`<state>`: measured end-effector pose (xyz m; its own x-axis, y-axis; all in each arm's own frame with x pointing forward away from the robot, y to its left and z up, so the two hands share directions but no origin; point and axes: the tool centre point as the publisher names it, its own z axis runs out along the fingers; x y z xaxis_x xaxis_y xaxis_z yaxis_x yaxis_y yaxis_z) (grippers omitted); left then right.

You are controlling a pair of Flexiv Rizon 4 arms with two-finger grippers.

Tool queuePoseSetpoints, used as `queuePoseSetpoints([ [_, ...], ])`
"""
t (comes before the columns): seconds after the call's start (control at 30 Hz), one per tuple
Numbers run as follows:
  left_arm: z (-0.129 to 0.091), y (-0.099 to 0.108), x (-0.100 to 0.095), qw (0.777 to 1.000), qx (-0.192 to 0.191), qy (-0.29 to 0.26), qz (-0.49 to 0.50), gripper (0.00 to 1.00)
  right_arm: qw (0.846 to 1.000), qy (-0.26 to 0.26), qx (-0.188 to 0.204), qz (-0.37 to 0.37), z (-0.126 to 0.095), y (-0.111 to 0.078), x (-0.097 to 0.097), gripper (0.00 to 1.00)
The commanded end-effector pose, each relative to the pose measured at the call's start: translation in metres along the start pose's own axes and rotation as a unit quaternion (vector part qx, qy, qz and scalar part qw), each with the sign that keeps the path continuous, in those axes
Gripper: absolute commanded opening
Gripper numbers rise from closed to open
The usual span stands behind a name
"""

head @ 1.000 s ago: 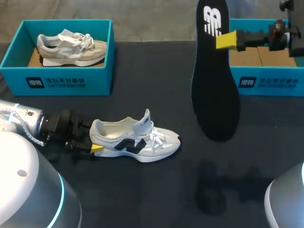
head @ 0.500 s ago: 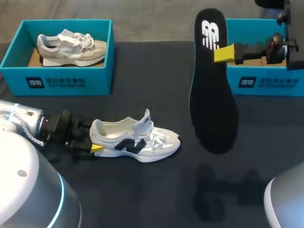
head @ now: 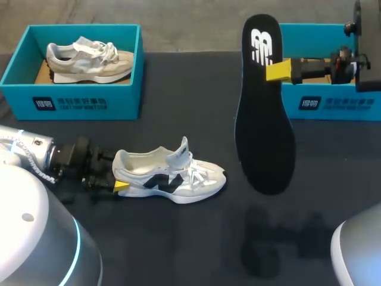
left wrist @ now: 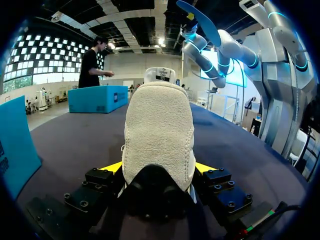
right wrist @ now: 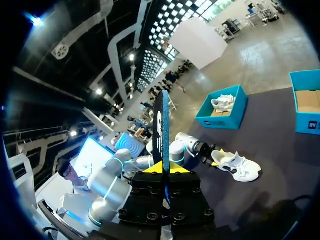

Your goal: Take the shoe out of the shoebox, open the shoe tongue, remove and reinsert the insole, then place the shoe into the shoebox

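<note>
White shoe (head: 169, 176) is held upright on the table (head: 178, 238), its heel pinched by the left gripper (left wrist: 158, 170). Farther off, the black insole (head: 265, 119) hangs toe-down in the air, pinched near its heel by the right gripper (head: 278, 70). It should be lowered toe-first into the collar, clear of the tongue.

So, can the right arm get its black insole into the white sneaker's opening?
Probably yes: the white sneaker lies open-topped, nothing above it, left pincer clamping its heel; the black insole in the right pincer hangs clear.
</note>
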<state>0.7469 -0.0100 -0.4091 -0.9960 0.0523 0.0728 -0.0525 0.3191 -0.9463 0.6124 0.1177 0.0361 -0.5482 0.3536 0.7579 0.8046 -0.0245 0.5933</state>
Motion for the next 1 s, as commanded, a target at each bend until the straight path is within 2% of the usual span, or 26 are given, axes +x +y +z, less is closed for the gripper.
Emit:
queuePoseSetpoints([
  [0.03, 0.0, 0.0, 0.0, 1.0, 0.0, 0.0, 0.0, 0.0, 1.0, -0.001, 0.003, 0.001, 0.004, 0.004, 0.0, 0.0],
  [0.17, 0.0, 0.0, 0.0, 1.0, 0.0, 0.0, 0.0, 0.0, 1.0, -0.001, 0.003, 0.001, 0.004, 0.004, 0.0, 0.0],
  [0.3, -0.003, -0.003, 0.002, 1.0, -0.021, 0.004, 0.0, 0.0, 1.0, -0.001, 0.003, 0.001, 0.004, 0.004, 0.0, 0.0],
  [0.33, -0.004, -0.003, 0.002, 1.0, -0.028, 0.004, -0.002, 0.08, 1.0, -0.001, 0.003, 0.001, 0.004, 0.004, 0.0, 0.0],
  [0.37, -0.006, -0.004, 0.003, 0.999, -0.035, 0.003, -0.003, 0.78, 1.0, -0.001, 0.003, 0.001, 0.004, 0.004, 0.0, 0.0],
  [0.4, -0.008, -0.004, 0.004, 0.999, -0.034, 0.004, -0.003, 1.0, 1.0, -0.001, 0.003, 0.001, 0.004, 0.004, 0.0, 0.0],
  [0.67, -0.019, -0.013, 0.009, 0.996, -0.083, 0.019, -0.007, 1.0, 1.0, -0.001, 0.003, 0.001, 0.004, 0.004, 0.0, 0.0],
  [0.83, -0.027, -0.02, 0.008, 0.989, -0.139, 0.034, -0.02, 1.0, 1.0, -0.001, 0.003, 0.001, 0.004, 0.004, 0.0, 0.0],
  [1.0, -0.034, -0.026, 0.009, 0.972, -0.22, 0.065, -0.045, 1.0, 1.0, -0.001, 0.003, 0.001, 0.004, 0.004, 0.0, 0.0],
])
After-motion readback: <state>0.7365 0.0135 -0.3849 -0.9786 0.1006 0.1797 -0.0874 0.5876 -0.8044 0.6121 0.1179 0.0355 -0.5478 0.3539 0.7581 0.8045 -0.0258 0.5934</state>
